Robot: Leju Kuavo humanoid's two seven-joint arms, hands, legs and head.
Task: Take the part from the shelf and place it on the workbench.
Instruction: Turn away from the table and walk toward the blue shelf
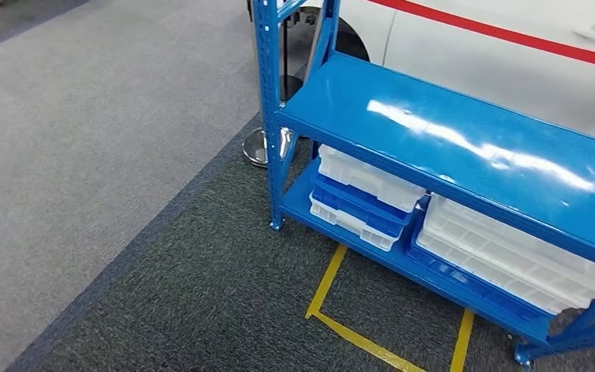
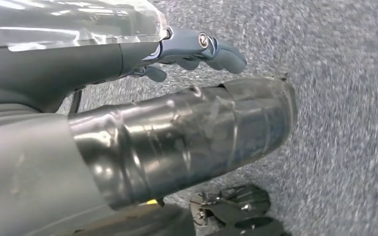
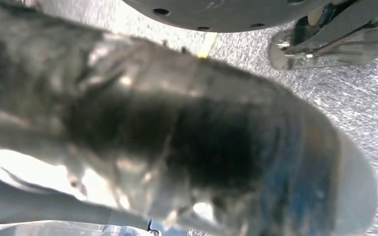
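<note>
- A white car is standing at the far right, behind the blue shelf, whose glossy top board is lying bare.
- White and blue trays are sitting stacked on its lower board; I cannot tell where the part is.
- My left hand is hanging over grey carpet, fingers curling loosely, holding nothing.
- My right hand is blurring dark; I cannot tell its state.

Left robot hand fingers loosely curled
</note>
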